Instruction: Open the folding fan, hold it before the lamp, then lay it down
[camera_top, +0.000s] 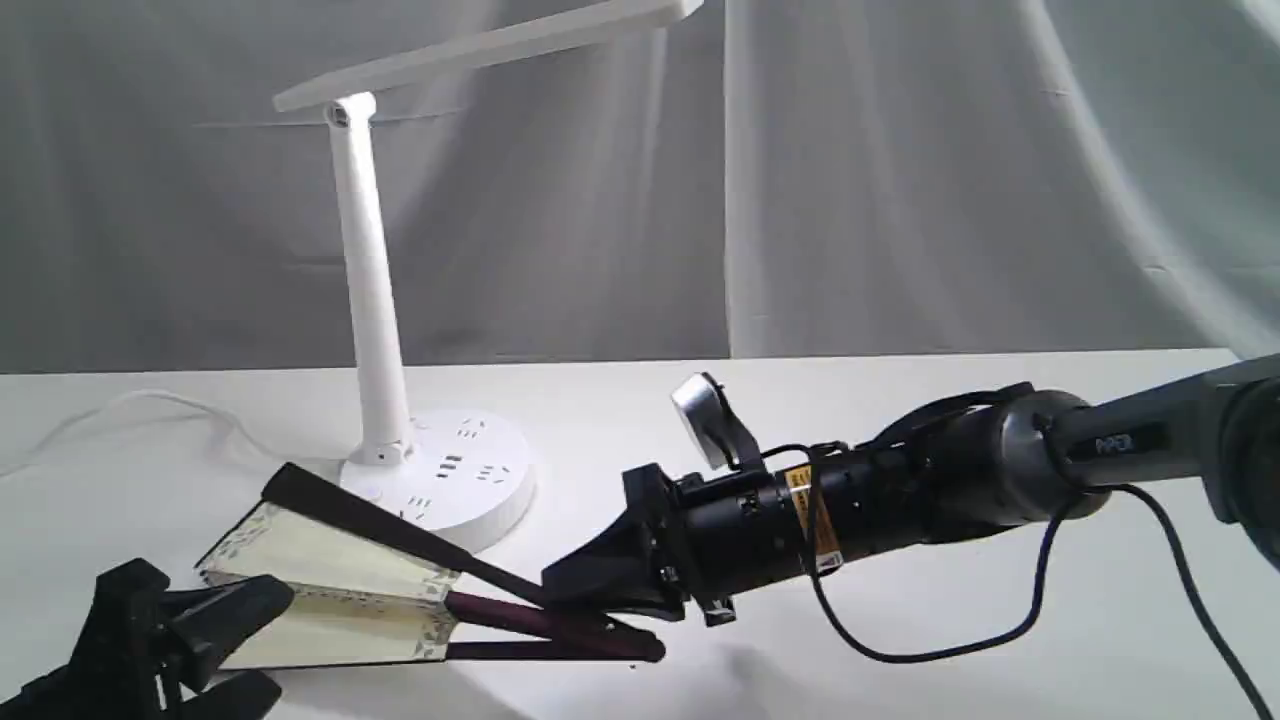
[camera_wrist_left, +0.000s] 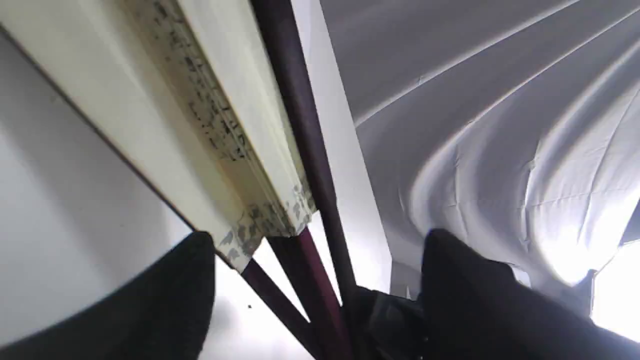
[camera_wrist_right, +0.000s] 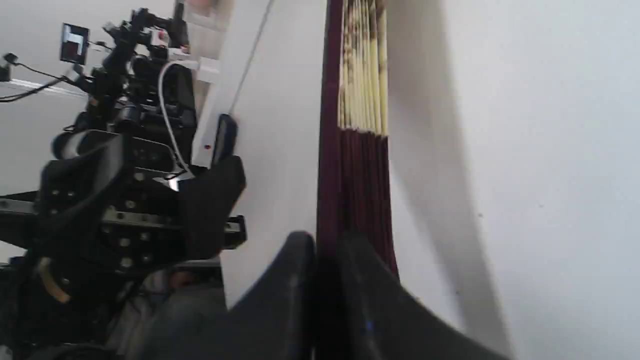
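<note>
**Half-spread fan could crease, twist or clip the lamp**

Exterior view: the folding fan (camera_top: 330, 590) is held part-open above the table (camera_top: 900, 650). Its leaf reaches away from the right gripper (camera_top: 605, 600), which is clamped on the ribs close to the pivot. The left gripper (camera_top: 215, 645) sits at the leaf's far end and seems to straddle the lower edge. The lamp (camera_top: 370, 300) stands just beyond the raised guard, so a wide sweep there might knock its base.

Left wrist view: the fingers (camera_wrist_left: 175, 300) stand wide apart and grip nothing, with the ribs and a leaf corner between them. Closing on paper rather than on the guard would likely crease it.

Right wrist view: the jaws are pinched on the maroon sticks. A hold this near the pivot may let the fan twist while it is held up.
</note>
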